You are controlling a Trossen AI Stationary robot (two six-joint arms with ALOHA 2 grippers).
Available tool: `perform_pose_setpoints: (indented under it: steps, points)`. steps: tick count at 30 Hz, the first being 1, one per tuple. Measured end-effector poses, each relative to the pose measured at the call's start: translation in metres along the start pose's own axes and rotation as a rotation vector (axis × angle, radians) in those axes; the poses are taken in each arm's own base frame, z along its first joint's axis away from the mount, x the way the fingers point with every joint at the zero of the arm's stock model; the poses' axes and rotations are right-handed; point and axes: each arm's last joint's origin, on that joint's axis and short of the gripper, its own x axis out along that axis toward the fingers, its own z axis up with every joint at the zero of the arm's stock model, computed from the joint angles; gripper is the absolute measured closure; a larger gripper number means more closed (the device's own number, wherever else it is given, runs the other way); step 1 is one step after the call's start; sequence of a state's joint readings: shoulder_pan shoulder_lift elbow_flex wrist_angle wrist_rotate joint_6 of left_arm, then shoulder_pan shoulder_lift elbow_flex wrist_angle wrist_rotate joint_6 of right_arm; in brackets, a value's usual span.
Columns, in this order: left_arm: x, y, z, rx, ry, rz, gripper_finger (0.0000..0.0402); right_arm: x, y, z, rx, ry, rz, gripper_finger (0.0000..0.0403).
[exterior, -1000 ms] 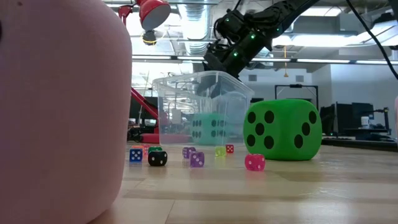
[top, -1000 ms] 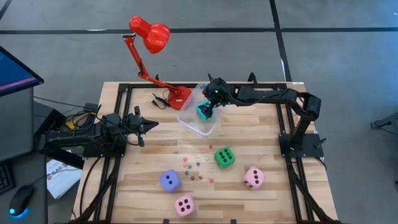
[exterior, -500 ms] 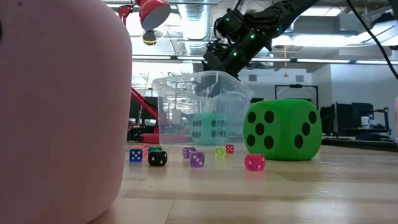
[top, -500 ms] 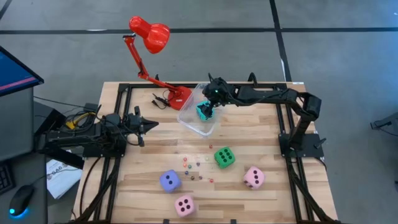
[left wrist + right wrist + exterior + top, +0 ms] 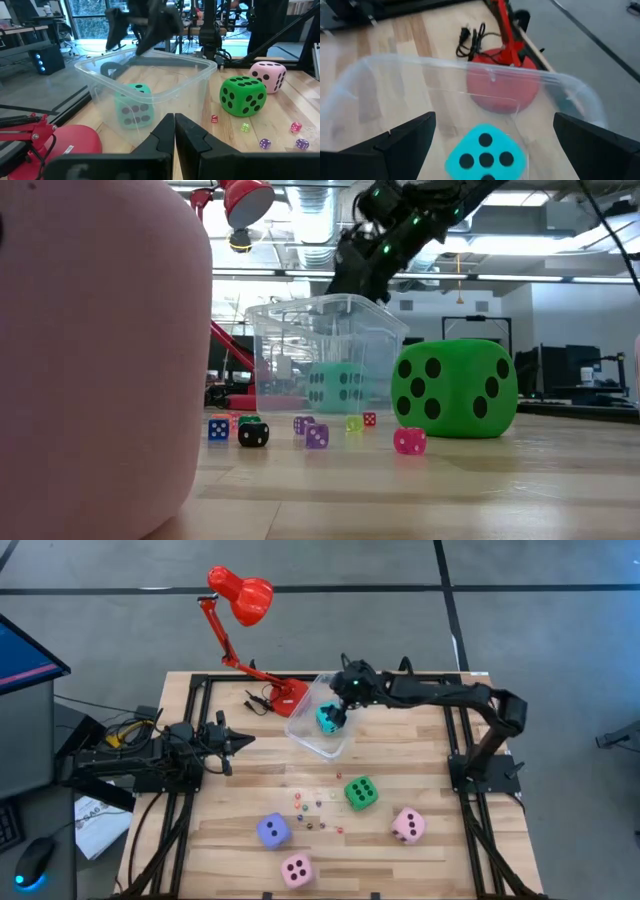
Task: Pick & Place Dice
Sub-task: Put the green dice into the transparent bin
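R gripper (image 5: 340, 708) fingers spread wide, nothing between them, hovering over the clear plastic tub (image 5: 308, 732) at the table's far middle. Directly below, the cyan soft cube w/ dark pips (image 5: 485, 156) sits inside the tub, five-pip face up, apart from the fingers.

L gripper (image 5: 174, 131) fingers pressed together, empty, parked at the table's L side, pointing toward the tub.

Left of the tub: red desk lamp (image 5: 243, 598), base touching or just beside the tub's left wall – can't tell which.

Near side of wooden table (image 5: 420, 750): green soft cube (image 5: 360, 792), two pink soft cubes (image 5: 407, 825) (image 5: 296, 870), purple-blue soft cube (image 5: 272, 830), w/ tiny coloured dice (image 5: 312, 808) scattered between them.
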State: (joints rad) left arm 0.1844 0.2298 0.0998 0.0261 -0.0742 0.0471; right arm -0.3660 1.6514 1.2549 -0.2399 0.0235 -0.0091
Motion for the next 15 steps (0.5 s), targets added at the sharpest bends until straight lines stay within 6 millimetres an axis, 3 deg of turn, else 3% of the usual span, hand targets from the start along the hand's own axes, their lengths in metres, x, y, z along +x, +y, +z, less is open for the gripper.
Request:
perform_pose_setpoints:
  steps: [9, 15]
  points:
    - [0.000, 0.000, 0.000, 0.000, 0.000, 0.000, 0.0401, -0.074, 0.003, 0.011, 0.006, -0.004, 0.013, 0.0003]
    - [0.000, 0.000, 0.000, 0.000, 0.000, 0.000, 0.0401, -0.107, 0.011, 0.009, 0.045, 0.012, 0.035, 0.0003]
